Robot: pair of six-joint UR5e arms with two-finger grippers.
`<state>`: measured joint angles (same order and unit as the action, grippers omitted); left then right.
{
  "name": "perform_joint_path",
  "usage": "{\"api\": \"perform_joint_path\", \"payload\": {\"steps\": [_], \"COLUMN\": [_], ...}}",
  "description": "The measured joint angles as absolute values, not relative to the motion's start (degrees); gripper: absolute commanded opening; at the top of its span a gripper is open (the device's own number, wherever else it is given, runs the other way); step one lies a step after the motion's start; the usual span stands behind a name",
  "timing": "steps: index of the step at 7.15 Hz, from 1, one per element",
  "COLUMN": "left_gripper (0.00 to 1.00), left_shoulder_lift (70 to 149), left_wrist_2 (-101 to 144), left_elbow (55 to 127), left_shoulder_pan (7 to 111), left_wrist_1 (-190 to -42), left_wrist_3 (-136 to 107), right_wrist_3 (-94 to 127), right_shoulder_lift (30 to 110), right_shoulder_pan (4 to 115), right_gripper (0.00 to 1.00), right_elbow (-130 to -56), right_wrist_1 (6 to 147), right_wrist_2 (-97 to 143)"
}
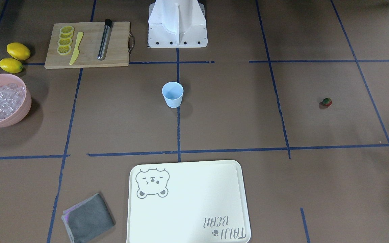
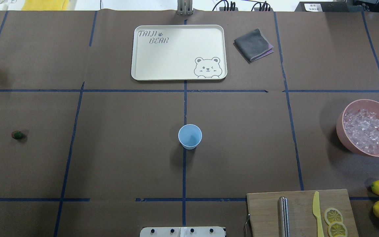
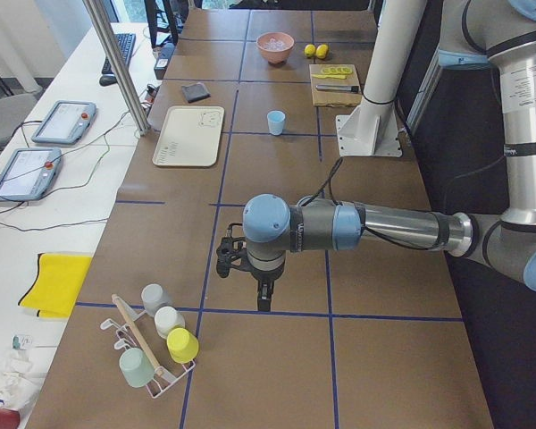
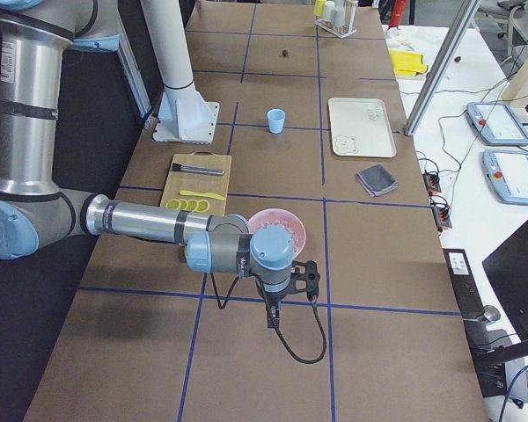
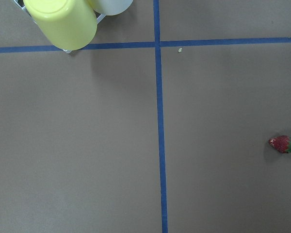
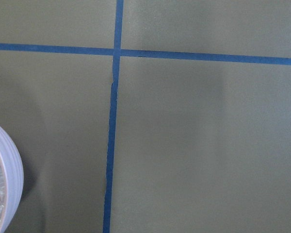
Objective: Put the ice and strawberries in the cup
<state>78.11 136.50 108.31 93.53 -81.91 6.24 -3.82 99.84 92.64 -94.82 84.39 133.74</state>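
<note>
Overhead exterior view, task not yet begun. The cup stands upright and appears empty at the table's centre, on the middle tape line. The ice is heaped in the pink bowl, well off to the robot's right. The single strawberry lies on bare table, well off to its left.

Side views: the left gripper hangs pointing down over the table's left end, near a rack of upturned cups. The right gripper hangs likewise just beside the bowl. Whether either pair of jaws is parted or closed cannot be told, as only the side views show them.

Left wrist view: the strawberry sits near the frame's right edge, so the gripper is not above it.

Judgement: the step in hand is the approach. The left arm should centre over the berry, set its jaws across the narrow body, descend almost to the table and close gently, since so small a fruit may roll or squash. The right arm should take one cube from the heap's top, because glassy cubes probably slip.
</note>
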Motion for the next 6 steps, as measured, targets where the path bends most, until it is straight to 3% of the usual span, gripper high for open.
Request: {"api": "perform_joint_path", "payload": {"steps": [6], "left_gripper": [1.00], "left_shoulder_lift": [78.0], "left_wrist_2": [136.5], "left_elbow": [108.0], "left_shoulder_pan": [93.4], "left_wrist_1": [-81.8], "left_wrist_3": [6.2], "right_wrist_3": [-2.9], "right_shoulder_lift": [99.5], "right_shoulder_pan": [92.6], "right_gripper": [1.00], "right_elbow": [-94.2], "right_wrist_1": [80.8], "right_wrist_2": [134.7]}}
